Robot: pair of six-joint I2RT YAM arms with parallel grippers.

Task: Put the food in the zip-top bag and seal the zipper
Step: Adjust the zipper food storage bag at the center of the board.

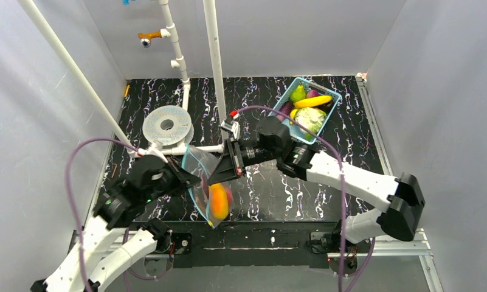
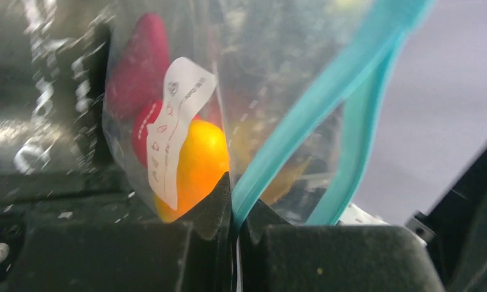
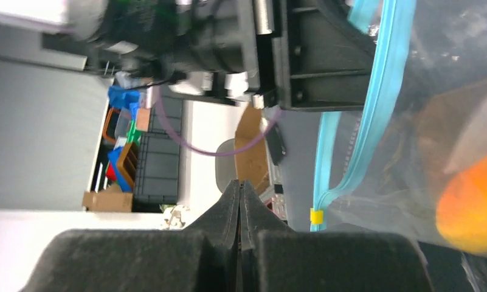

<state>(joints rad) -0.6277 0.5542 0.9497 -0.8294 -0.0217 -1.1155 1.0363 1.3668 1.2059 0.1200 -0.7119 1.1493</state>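
Left pincer [image 2: 234, 213] pinches the zipper [image 2: 301, 121]; right pincer [image 3: 241, 210], just beside it, is closed on nothing. Held at one point, the bag [image 2: 271, 48] could slip, spilling food [image 2: 198, 158].

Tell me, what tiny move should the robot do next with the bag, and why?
Probably the right gripper should reopen and shift onto the zipper. It looks shut on nothing, beside the strip, while the left gripper pinches the zipper and the zip-top bag mouth gapes, with food inside.
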